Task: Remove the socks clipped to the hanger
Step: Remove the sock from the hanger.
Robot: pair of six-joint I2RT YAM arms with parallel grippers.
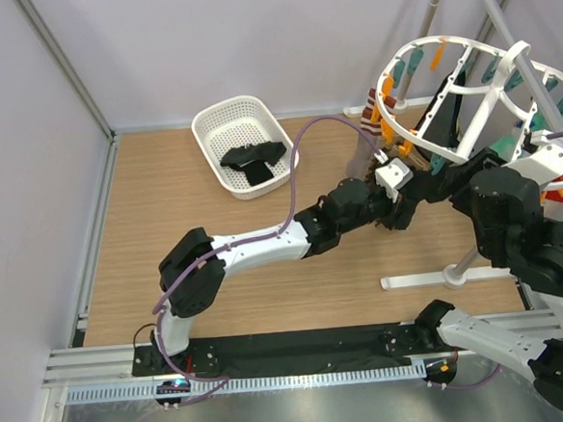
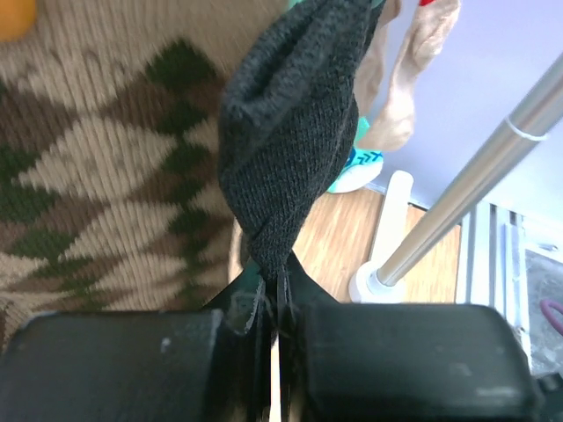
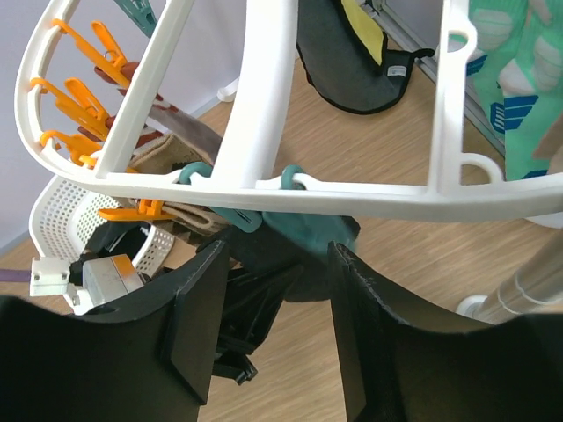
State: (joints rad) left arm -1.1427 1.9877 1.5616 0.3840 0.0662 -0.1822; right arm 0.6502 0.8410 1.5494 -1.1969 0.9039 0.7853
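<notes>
At the left end effector (image 2: 274,330) hangs a black sock (image 2: 290,132) (tip pinched).

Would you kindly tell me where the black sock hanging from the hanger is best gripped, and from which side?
At its narrow, bunched lower tip, from below: the black sock hangs down and tapers there, where the left gripper is shut on it.

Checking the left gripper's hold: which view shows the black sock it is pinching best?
The left wrist view: the black sock sits mid-frame, its tip pinched in the shut left gripper. From the top, the arms crowd over it. The right wrist view gives only a dark patch under the hanger.
</notes>
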